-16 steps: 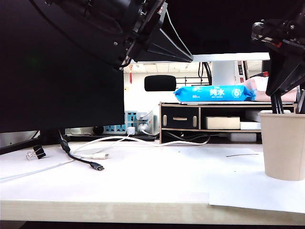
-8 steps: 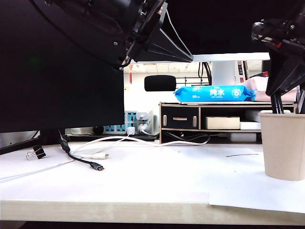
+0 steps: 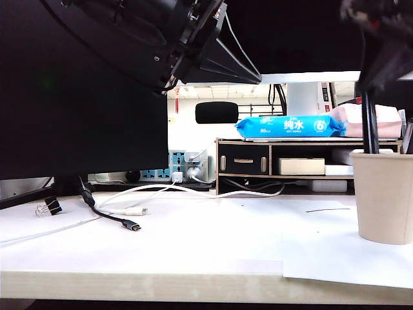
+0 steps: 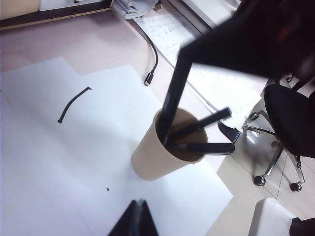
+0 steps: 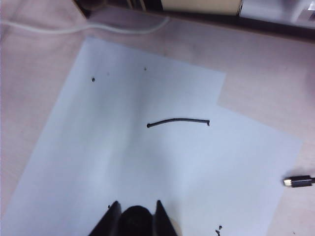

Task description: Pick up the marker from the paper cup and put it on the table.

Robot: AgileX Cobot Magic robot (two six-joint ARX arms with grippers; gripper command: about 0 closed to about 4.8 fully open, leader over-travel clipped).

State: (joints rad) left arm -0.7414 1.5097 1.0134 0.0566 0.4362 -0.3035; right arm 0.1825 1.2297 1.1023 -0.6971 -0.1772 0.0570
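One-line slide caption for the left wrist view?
Right end effector lifting a thick black marker from the beige paper cup, two dark pens left inside.

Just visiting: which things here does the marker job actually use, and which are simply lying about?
In the job: marker, gripped by the right gripper over the paper cup, its tip inside; the table.
Lying about: two other pens in the cup, cables, binder clip, wipes pack on the shelf riser, the left gripper, shut and empty, high on the left.
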